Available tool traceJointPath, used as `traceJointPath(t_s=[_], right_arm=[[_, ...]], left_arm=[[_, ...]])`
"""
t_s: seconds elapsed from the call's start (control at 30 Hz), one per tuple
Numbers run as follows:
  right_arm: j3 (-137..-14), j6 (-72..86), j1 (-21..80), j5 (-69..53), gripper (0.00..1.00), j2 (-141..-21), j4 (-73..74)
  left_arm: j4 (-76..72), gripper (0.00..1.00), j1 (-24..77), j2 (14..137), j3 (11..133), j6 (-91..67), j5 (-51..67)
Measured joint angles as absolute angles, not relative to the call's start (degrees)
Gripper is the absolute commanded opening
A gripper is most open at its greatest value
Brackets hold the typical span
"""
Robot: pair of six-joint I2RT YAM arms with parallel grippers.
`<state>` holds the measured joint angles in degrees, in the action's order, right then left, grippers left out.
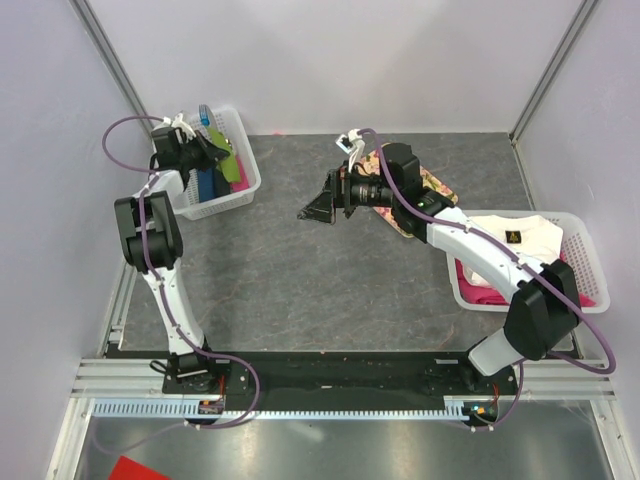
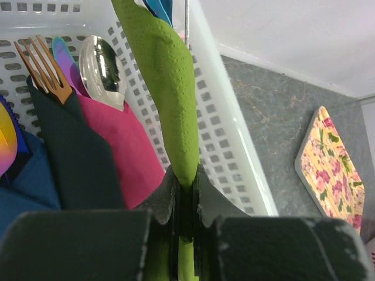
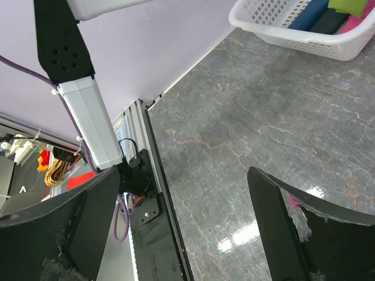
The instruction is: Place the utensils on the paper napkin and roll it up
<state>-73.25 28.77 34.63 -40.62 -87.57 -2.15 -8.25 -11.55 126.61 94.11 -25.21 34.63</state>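
- Closest to my left wrist lens, my left gripper [image 2: 186, 175] is clenched on the paper napkin [image 2: 167, 88], a narrow olive-green strip running up and away from my fingers.
- Under everything lies the grey marbled table [image 1: 300, 290].
- My right gripper [image 3: 187, 222] hangs released over bare tabletop, jaws wide apart and holding nothing.
- At the far right sits the right basket [image 1: 590, 260], with white and pink cloths in it.
- At the far left, the left basket [image 2: 234, 134] is directly below the napkin I hold.
- Past my right arm, the floral tray [image 2: 331, 170] lies flat on the table, well apart from the left basket.
- Inside the left basket, a dark bundle [image 2: 76, 152] carries a gold fork [image 2: 44, 64] and a pink bundle [image 2: 132, 146] a silver spoon [image 2: 104, 67].
- One bright blue utensil [image 2: 159, 7] peeks out at the napkin's far end; whether it is wrapped inside I cannot tell.
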Motion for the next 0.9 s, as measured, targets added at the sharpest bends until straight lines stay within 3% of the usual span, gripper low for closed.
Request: traceJointPath(t_s=[0.9], right_arm=[[-72.75, 28.99, 34.37, -41.34, 0.98, -90.61, -2.35]], left_arm=[[-8.56, 0.02, -11.94, 140.81, 106.69, -31.35, 38.09]])
